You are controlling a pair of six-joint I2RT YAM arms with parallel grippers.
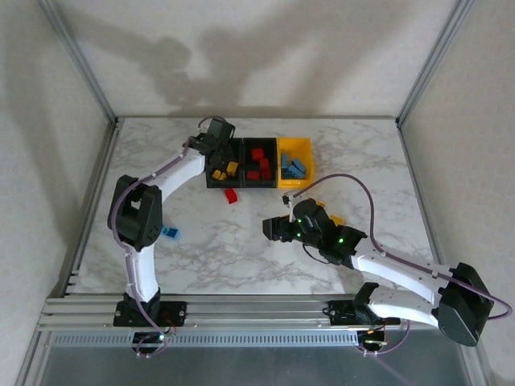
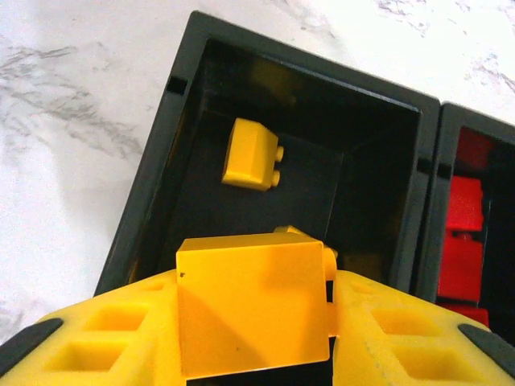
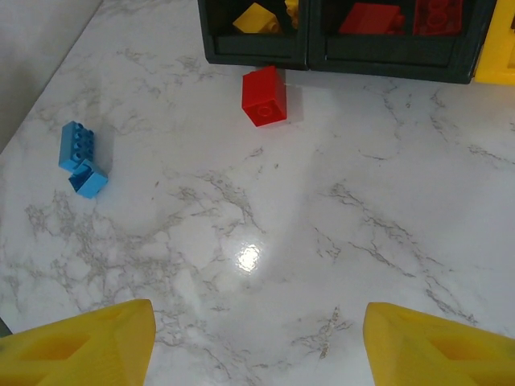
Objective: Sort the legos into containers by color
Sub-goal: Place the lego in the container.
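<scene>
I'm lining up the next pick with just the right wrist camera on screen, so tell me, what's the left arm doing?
Observer: The left gripper is opening to let go of a yellow lego over the left black bin.
Operator: And what's inside the yellow bin? I see just its corner.
Observer: Blue legos lie in the yellow bin.
Operator: Anything loose behind my camera?
Observer: A small yellow piece lies on the table beside the right arm, partly hidden. It is probably a lego.
</scene>
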